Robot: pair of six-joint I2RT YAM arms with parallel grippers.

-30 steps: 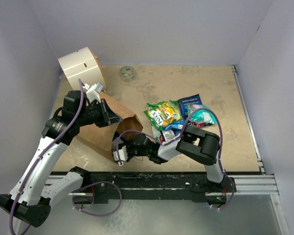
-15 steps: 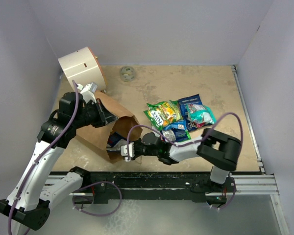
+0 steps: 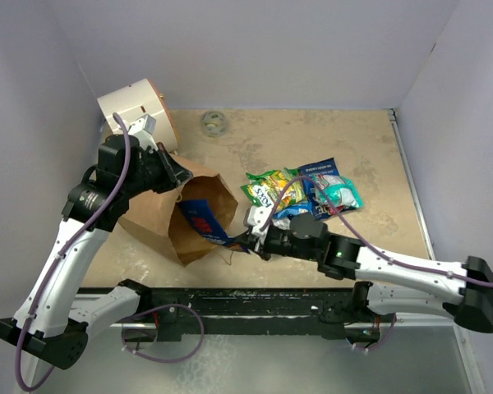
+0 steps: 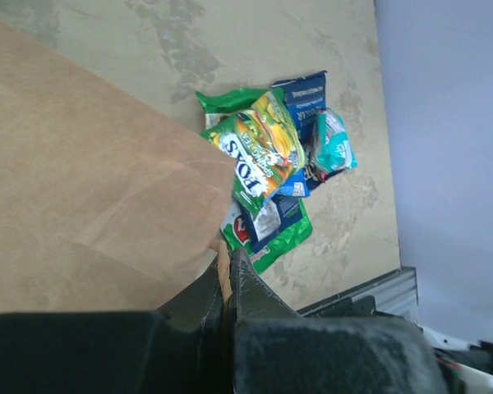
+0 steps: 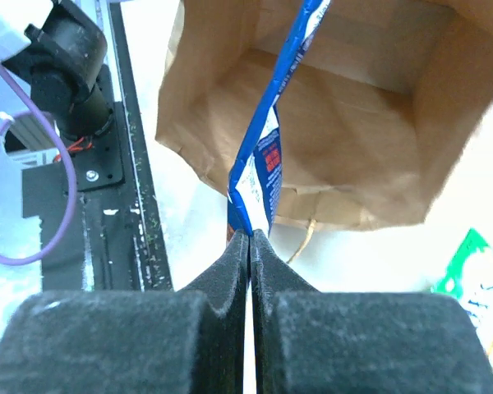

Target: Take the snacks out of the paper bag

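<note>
At the bag (image 3: 148,222) mouth, your left gripper (image 4: 228,263) pinches the rim as anchor; your right gripper (image 5: 250,236) clamps a blue packet (image 5: 263,156) for extraction.

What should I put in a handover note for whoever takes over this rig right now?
Left gripper: shut on the rim of the brown kraft paper bag, holding it open.
Right gripper: shut on a flat shiny blue snack packet, partly in the bag's mouth.
Done: several shiny snack packets piled right of the bag.
Left: pull the blue packet clear; no others show inside.
</note>
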